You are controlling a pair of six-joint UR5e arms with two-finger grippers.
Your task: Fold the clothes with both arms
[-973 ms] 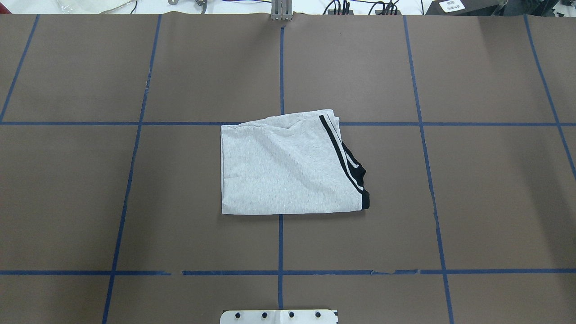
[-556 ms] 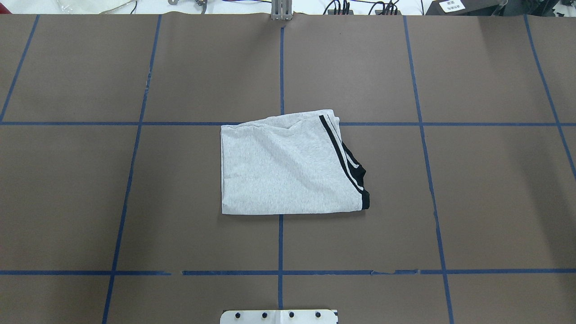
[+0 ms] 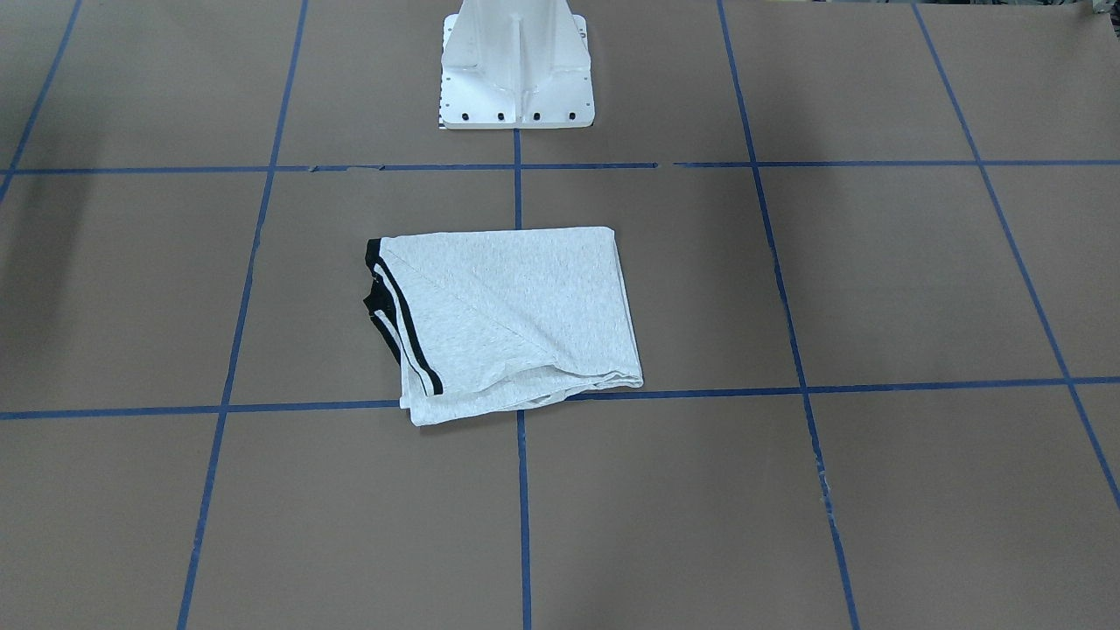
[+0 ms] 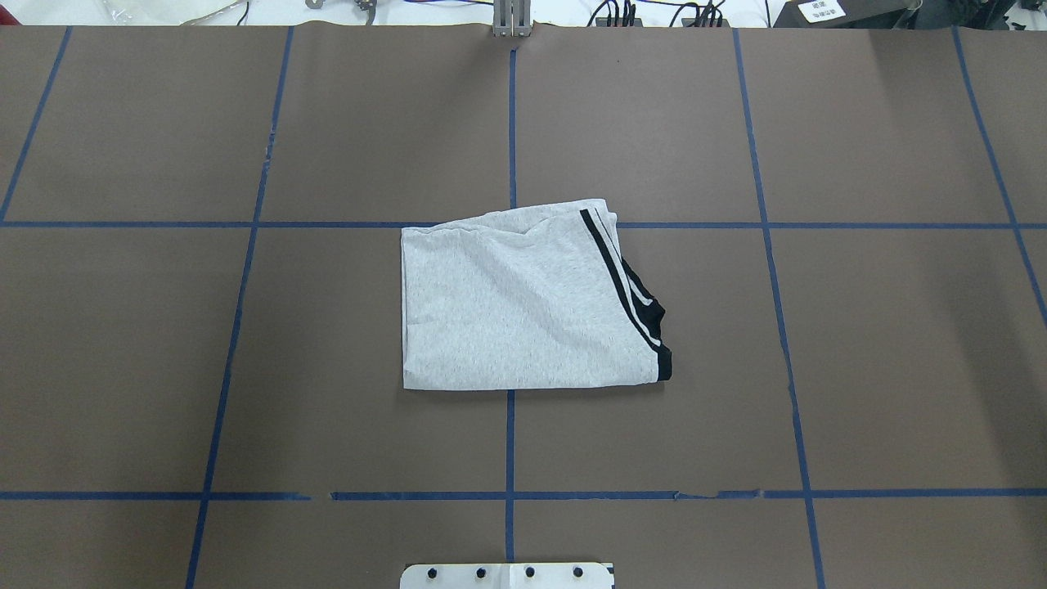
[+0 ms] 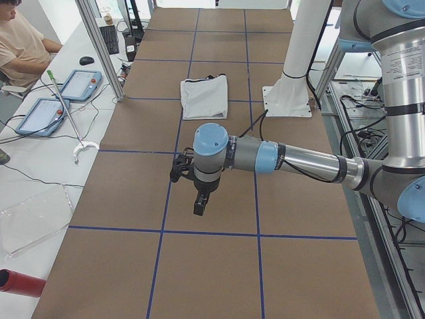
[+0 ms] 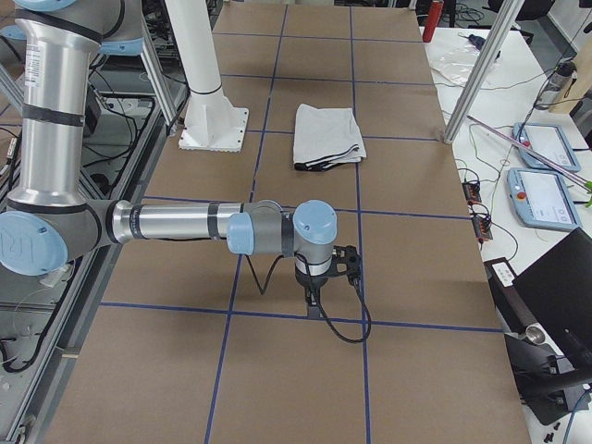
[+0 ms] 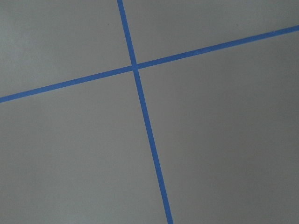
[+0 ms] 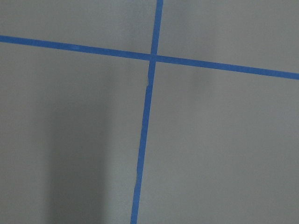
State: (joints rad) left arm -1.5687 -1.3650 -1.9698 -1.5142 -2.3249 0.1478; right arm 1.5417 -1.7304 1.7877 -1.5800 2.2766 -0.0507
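The clothes, a light grey T-shirt (image 4: 523, 311) folded into a rough rectangle, lie flat at the table's middle, black striped trim (image 4: 626, 286) along the right edge. The front-facing view shows the T-shirt (image 3: 516, 315) with its trim on that view's left. No arm reaches into either of these views. From the table's left end I see the left gripper (image 5: 199, 203) hanging over bare table, far from the shirt (image 5: 204, 96). From the right end the right gripper (image 6: 314, 301) hangs likewise, apart from the shirt (image 6: 326, 134). I cannot tell whether either is open or shut. Both wrist views hold only brown surface and blue tape.
The white pedestal (image 3: 516, 79) stands at the robot's edge of the brown table, which is gridded with blue tape (image 4: 510, 442). A seated person (image 5: 23, 43), teach pendants (image 5: 80, 83) and a red cylinder (image 5: 16, 282) lie off the far side.
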